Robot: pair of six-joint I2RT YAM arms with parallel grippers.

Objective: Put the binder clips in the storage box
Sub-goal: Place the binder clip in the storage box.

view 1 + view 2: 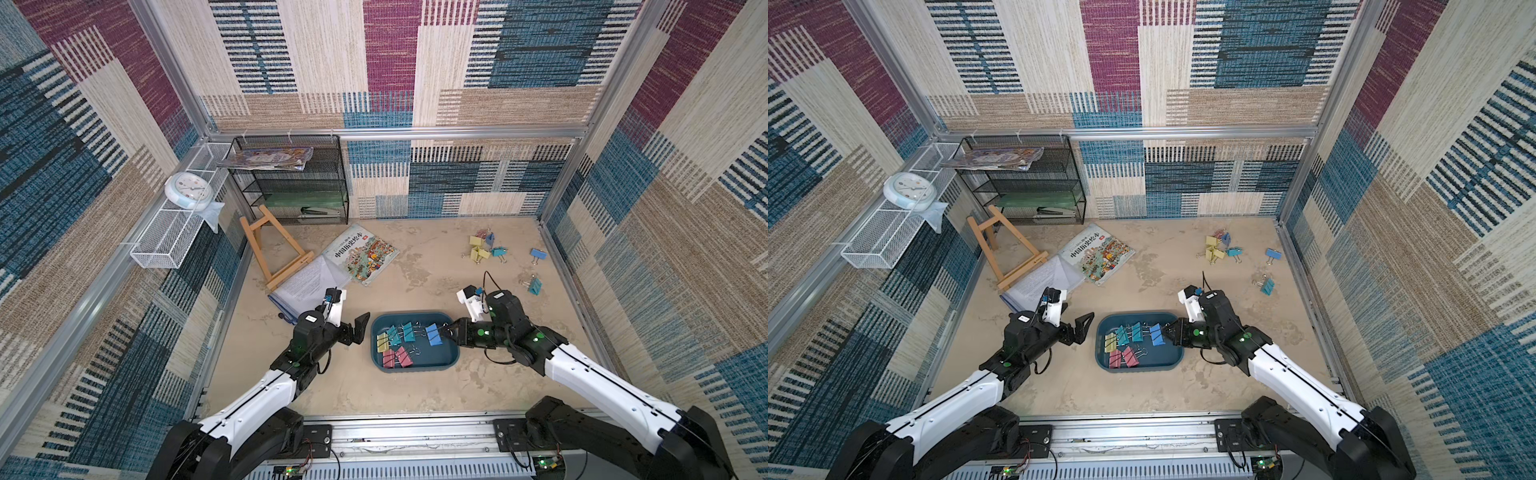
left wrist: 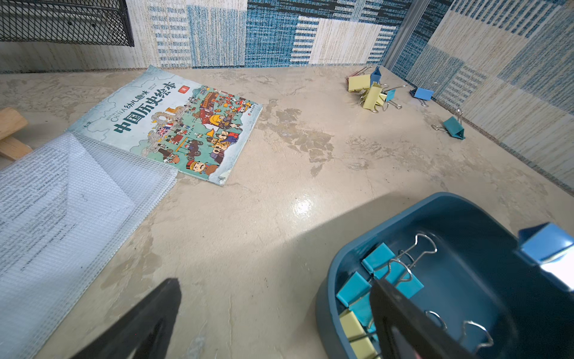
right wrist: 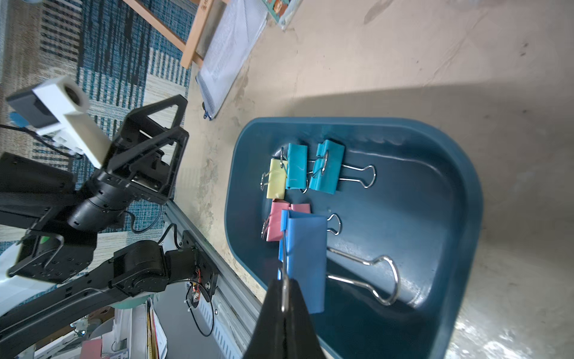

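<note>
Placing was judged under way: with a blue binder clip pinched by its handle in the tightly closed right hand over the storage box, and the left hand spread wide and empty just beside that box, release was called for next.

Picture book, just beside the wooden easel: the cover title reads "中国历史绘本", with smaller "幼儿趣味" and "CHINA" above it. The red seal on the cover is illegible. Mesh pouch, also beside the easel: the printed sheet inside is too fine to read.
</note>
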